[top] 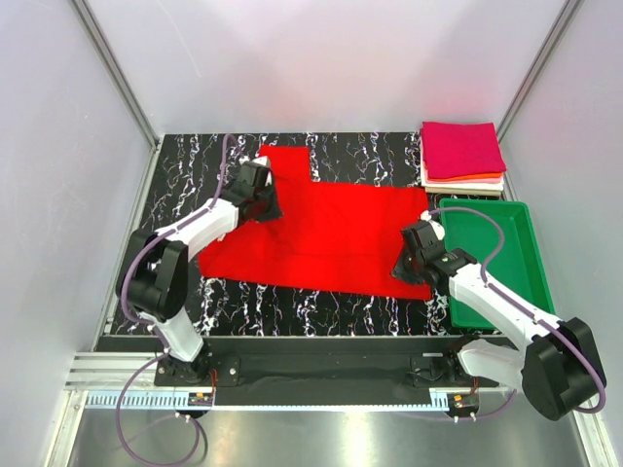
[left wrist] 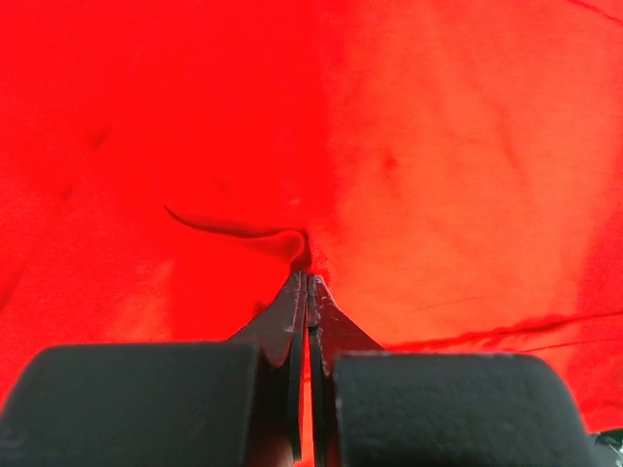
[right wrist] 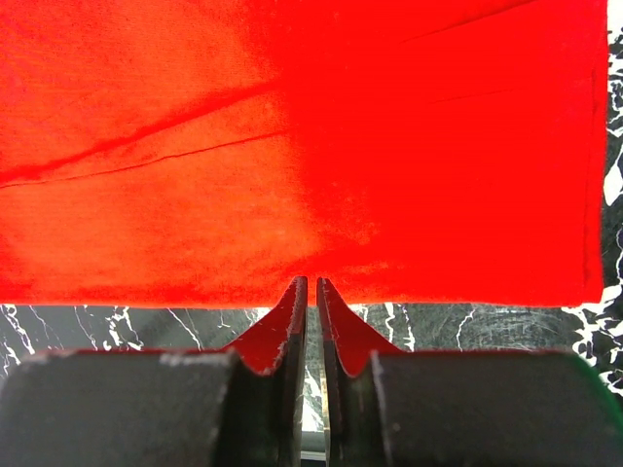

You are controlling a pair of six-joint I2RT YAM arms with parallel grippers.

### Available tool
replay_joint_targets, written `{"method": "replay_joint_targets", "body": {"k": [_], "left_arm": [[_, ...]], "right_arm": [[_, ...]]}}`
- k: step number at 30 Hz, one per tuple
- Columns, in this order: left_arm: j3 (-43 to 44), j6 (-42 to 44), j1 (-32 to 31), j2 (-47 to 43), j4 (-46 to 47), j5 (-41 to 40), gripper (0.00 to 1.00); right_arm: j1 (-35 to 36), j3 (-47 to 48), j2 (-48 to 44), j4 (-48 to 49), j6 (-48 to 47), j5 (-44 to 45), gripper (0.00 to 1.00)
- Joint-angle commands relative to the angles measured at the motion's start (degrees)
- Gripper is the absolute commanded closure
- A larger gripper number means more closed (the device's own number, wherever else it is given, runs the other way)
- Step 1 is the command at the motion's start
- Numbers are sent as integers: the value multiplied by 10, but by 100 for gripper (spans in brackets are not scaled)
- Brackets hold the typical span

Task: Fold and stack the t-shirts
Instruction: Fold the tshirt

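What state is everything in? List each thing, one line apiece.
red t-shirt: spread flat, unfolded
folded t-shirts: stacked, magenta on top
green tray: nothing visible inside
left claw: shut, pinching a pucker of the red t-shirt
right claw: nearly shut above the red t-shirt's hem

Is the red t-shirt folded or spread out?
Spread out. The red t-shirt lies flat on the table, one sleeve showing, unlike the folded stack.

The red t-shirt (left wrist: 438, 146) runs off both wrist views; shirts (top: 467, 181) beneath the magenta one (top: 461, 149) show only edges.
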Motion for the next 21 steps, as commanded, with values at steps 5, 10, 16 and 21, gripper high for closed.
{"method": "replay_joint_targets", "body": {"k": [5,10,16,21], "left_arm": [[51,29,-18,59,82,77,100],[68,72,-25,89,85,100,100],[92,119,-25,109,85,118,100],[165,157,-22,134,-13,90,67]], "right_arm": [[3,23,-17,-6,-3,13,86],[2,28,-17,-12,-1,15,86],[2,34,-13,-15,2,10,85],[2,43,-15,-27,1,7,85]]}}
